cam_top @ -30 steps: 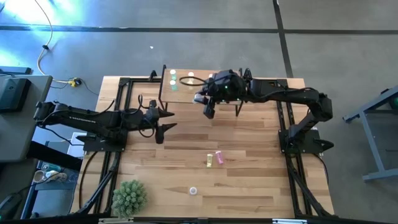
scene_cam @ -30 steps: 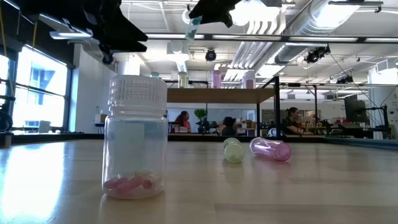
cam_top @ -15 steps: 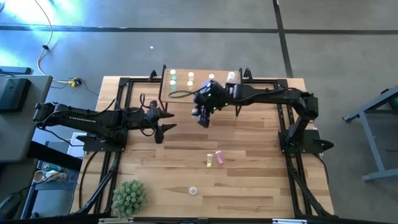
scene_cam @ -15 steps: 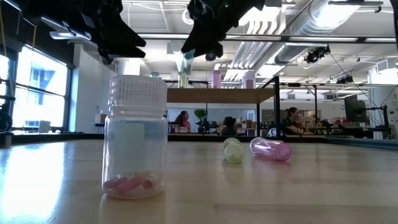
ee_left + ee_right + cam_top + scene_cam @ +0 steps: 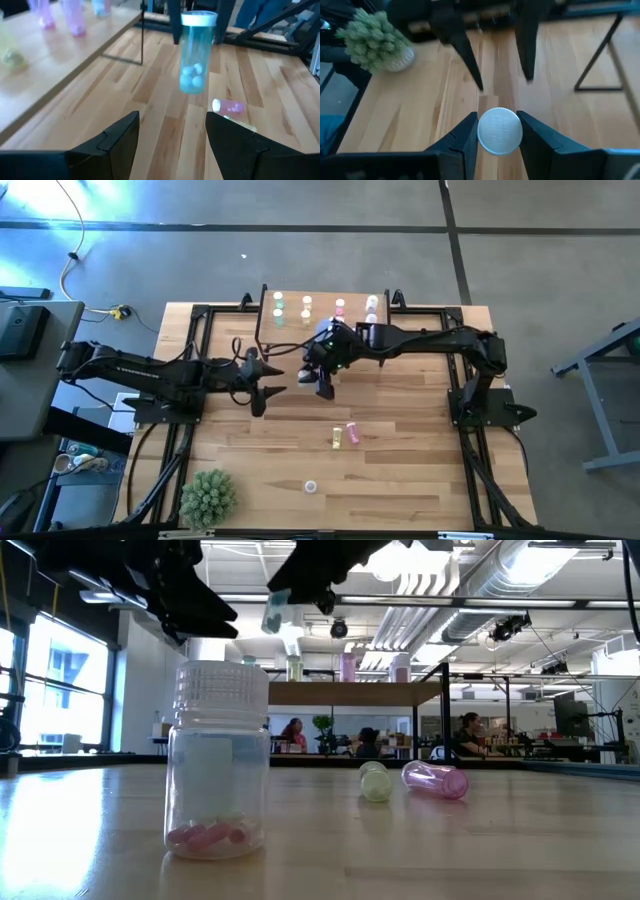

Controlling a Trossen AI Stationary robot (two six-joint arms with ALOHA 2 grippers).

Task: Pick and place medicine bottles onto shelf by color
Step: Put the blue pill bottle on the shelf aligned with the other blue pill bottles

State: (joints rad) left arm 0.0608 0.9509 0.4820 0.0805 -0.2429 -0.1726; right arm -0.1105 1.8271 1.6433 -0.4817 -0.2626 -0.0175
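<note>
Right gripper (image 5: 498, 131) clenched on pale blue-green pill bottle (image 5: 194, 55), held aloft for handover; left gripper (image 5: 172, 131) spread wide, empty, facing it.

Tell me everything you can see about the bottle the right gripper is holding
The bottle is a small clear blue-tinted cylinder, plastic by its look, with a ribbed white cap and a few pale round pills at its bottom. It hangs upright in the air, cap up, pinched at the cap between the right gripper fingers. It is above the table, in front of the shelf, facing the open left gripper, which does not touch it.
</note>
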